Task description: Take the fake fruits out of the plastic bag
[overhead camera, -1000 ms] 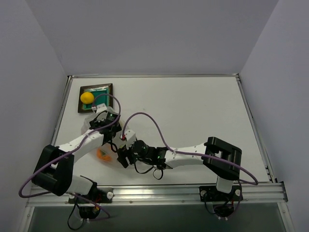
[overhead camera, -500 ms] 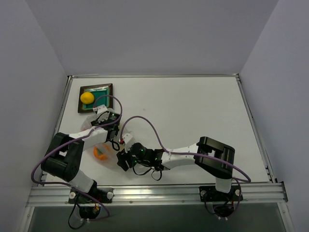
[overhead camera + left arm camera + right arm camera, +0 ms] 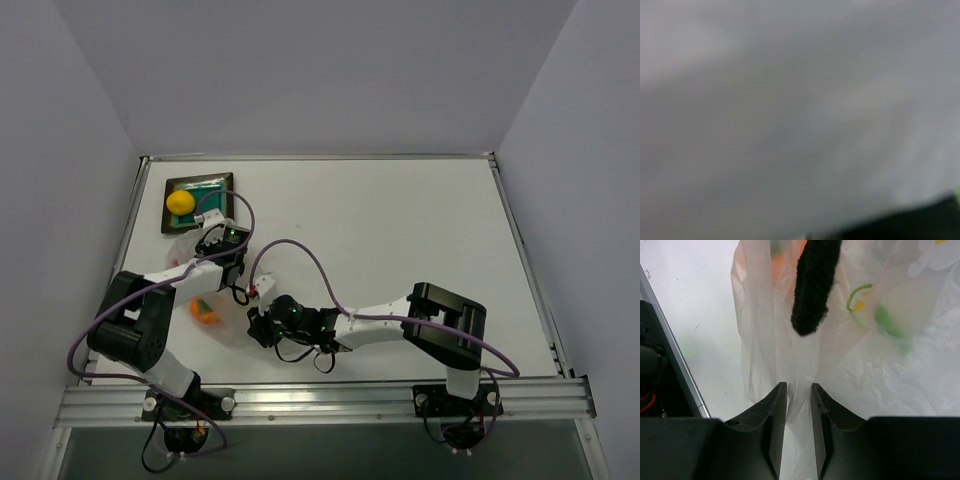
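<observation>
The plastic bag (image 3: 222, 322) lies crumpled at the near left, between my two grippers. An orange fruit (image 3: 205, 311) shows through it. In the right wrist view the bag (image 3: 865, 365) fills the middle and right, with the orange fruit (image 3: 782, 260) and a green fruit (image 3: 887, 322) blurred behind the film. My right gripper (image 3: 799, 386) is shut on a gathered fold of the bag's near edge. My left gripper (image 3: 224, 248) sits at the bag's far end; its wrist view is a grey blur that hides its jaws. A yellow fruit (image 3: 180, 201) rests on the tray.
A dark-framed square tray (image 3: 218, 185) with a teal centre stands at the far left corner. Purple cables loop over both arms near the bag. A black rounded part (image 3: 812, 285) lies on the bag. The table's metal front rail (image 3: 670, 360) runs close on the right gripper's left.
Both grippers have narrowed. The right gripper's jaws have come together on the bag's edge. The left gripper has shifted a little toward the tray, and the orange fruit has drifted left.
</observation>
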Controlling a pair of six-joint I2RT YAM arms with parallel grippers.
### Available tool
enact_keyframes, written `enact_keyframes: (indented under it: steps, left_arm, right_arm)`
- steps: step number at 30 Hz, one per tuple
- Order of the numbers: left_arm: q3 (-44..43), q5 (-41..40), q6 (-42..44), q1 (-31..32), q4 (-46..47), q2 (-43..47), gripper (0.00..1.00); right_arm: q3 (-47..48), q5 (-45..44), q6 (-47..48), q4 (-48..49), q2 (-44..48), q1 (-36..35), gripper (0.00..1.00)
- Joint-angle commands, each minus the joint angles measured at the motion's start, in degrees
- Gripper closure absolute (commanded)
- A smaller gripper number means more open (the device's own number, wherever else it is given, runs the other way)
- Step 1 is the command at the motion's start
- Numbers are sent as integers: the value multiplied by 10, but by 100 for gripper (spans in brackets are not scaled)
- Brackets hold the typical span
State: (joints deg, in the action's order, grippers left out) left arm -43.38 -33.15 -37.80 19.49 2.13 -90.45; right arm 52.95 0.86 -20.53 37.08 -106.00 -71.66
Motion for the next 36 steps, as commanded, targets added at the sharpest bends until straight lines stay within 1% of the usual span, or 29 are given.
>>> enact_keyframes:
  steps: [1, 2, 4, 5, 9, 12, 15, 16, 17, 18, 19, 22, 26, 31, 33, 36]
  left_arm:
    - [-15, 14, -7, -2, 0, 53, 82]
    - [-14, 19, -12, 3, -15, 60, 84]
    - [-6, 30, -15, 10, -20, 84, 86]
    - [-1, 32, -20, 13, -43, 91, 89]
    - [17, 39, -23, 13, -62, 120, 97]
    - [22, 48, -21, 18, -71, 139, 98]
    - [22, 30, -22, 25, -89, 157, 97]
    - [22, 22, -24, 25, -95, 158, 93]
    - [19, 13, -26, 23, -102, 157, 86]
    - [17, 5, -25, 21, -100, 154, 78]
    - [11, 3, -24, 20, -100, 147, 62]
    - [4, -3, -25, 20, -93, 133, 38]
    - [-5, -17, -25, 15, -86, 122, 32]
    - [-27, -10, -16, -7, -65, 89, 32]
    - [-43, -9, -5, -9, -57, 76, 25]
    - [-57, 4, 4, -9, -39, 56, 19]
  right_arm:
    - [12, -7, 1, 15, 13, 2, 78]
    - [13, -26, 1, 14, 15, 4, 79]
    - [17, -30, 2, 14, 22, 8, 79]
    - [19, -30, 2, 14, 23, 11, 79]
    - [21, -37, 2, 14, 35, 17, 80]
    - [13, -42, -1, 14, 48, 18, 80]
    - [8, -54, -5, 14, 54, 19, 79]
    - [8, -58, -6, 14, 55, 19, 79]
    - [8, -59, -8, 14, 54, 19, 79]
    - [9, -57, -8, 14, 55, 19, 79]
    - [10, -53, -8, 14, 54, 19, 79]
    - [9, -49, -9, 14, 53, 19, 79]
    - [9, -44, -8, 13, 50, 19, 79]
    - [7, -43, -8, 15, 54, 19, 79]
    - [6, -42, -8, 15, 54, 19, 80]
    - [5, -39, -7, 14, 52, 18, 80]
